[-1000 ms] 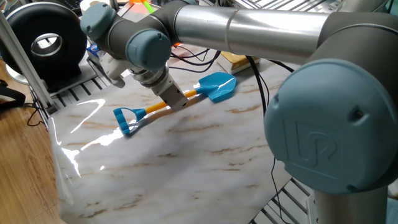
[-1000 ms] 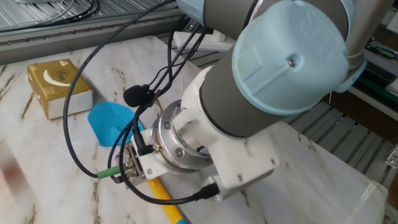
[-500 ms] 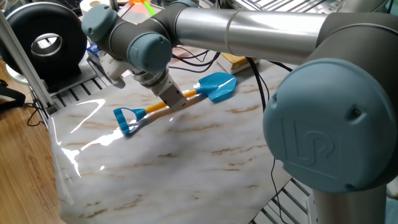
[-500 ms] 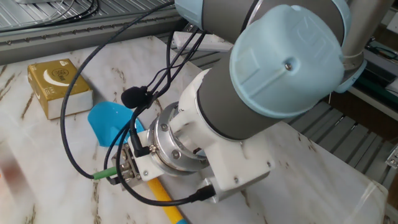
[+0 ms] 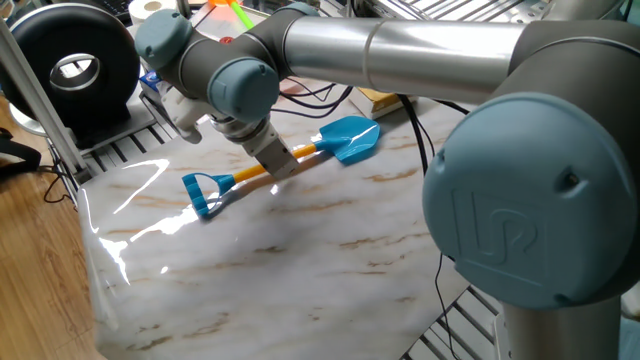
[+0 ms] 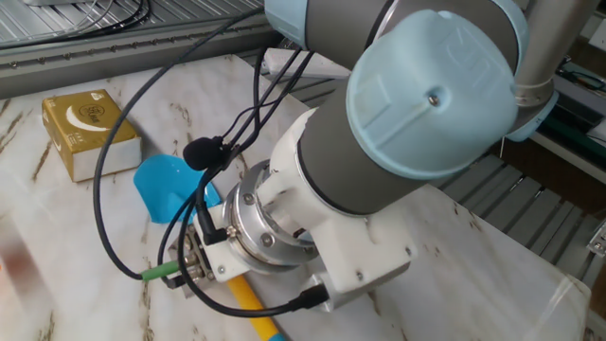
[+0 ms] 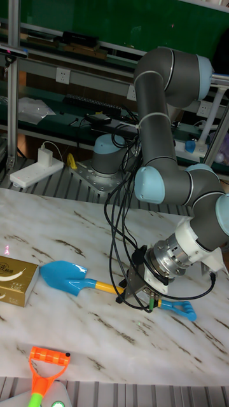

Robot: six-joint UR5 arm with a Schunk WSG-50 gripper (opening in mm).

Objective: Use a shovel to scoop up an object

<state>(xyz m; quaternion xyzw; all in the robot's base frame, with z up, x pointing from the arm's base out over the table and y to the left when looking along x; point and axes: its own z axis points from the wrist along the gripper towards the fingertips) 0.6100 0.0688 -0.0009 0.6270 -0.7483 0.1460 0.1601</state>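
The shovel [image 5: 350,138] lies flat on the marble table, with its light-blue blade toward the tan-yellow object [image 6: 85,128] and its blue loop end [image 5: 203,192] pointing away. My gripper [image 5: 279,161] is down over the middle of the orange-yellow shaft [image 7: 102,287] and appears open, one finger on each side. The shaft comes out from under the gripper [image 6: 194,265] in the other fixed view. In the tall view the gripper [image 7: 138,290] hides the shaft's middle. The object [image 7: 14,275] rests just beyond the blade tip, a small gap apart.
A black round device [image 5: 70,65] stands at the table's far left corner. A green-and-orange stick tool [image 7: 41,375] lies near the front edge. Black cables [image 6: 142,85] hang over the blade area. A white power strip [image 7: 35,170] sits behind the table.
The gripper has barely moved. Neither the shovel nor the block has moved.
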